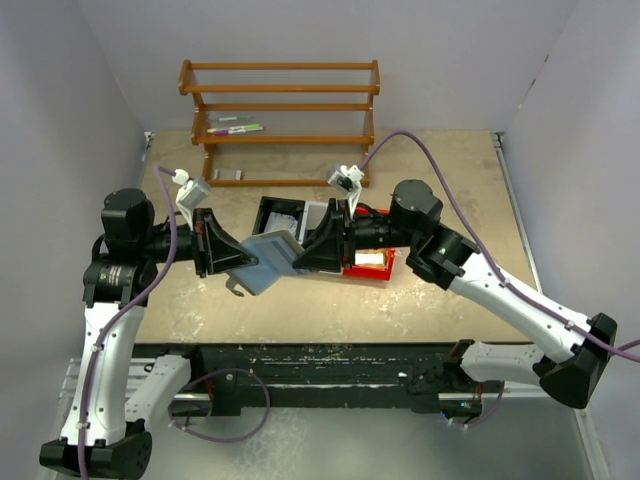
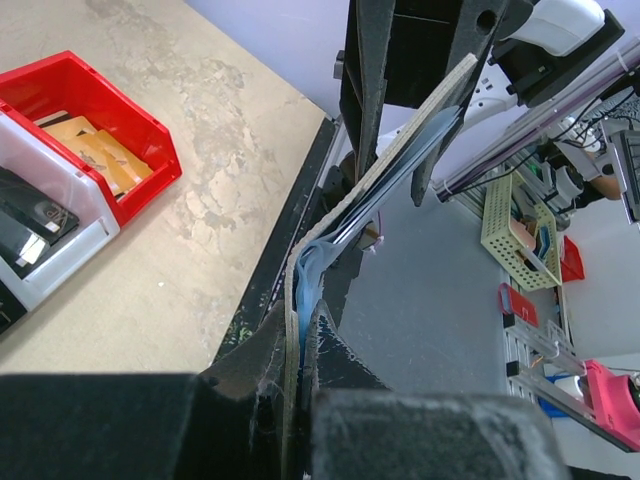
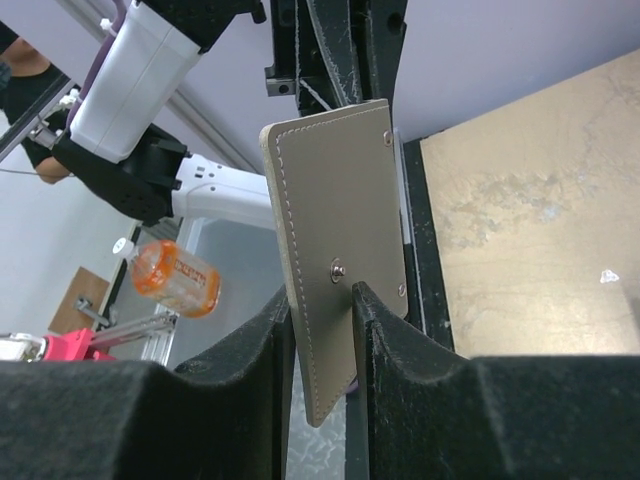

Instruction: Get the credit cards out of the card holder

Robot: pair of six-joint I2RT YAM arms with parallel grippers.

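**Left gripper clamped on card holder, held off table**

Left gripper (image 1: 240, 263) pinches one edge of the card holder (image 1: 268, 262). Right gripper (image 1: 302, 252) is part open around the opposite panel, beside a snap stud (image 3: 339, 267). The holder hangs tilted between the arms, above the table (image 1: 450, 200) and just in front of the black bin (image 1: 371, 270). Wooden rack (image 1: 280, 110) sits at the far edge.

Bright even light, blurred near foregrounds.

Table (image 1: 440, 180) with rack (image 1: 285, 140), perhaps 3 bins (image 1: 375, 268)
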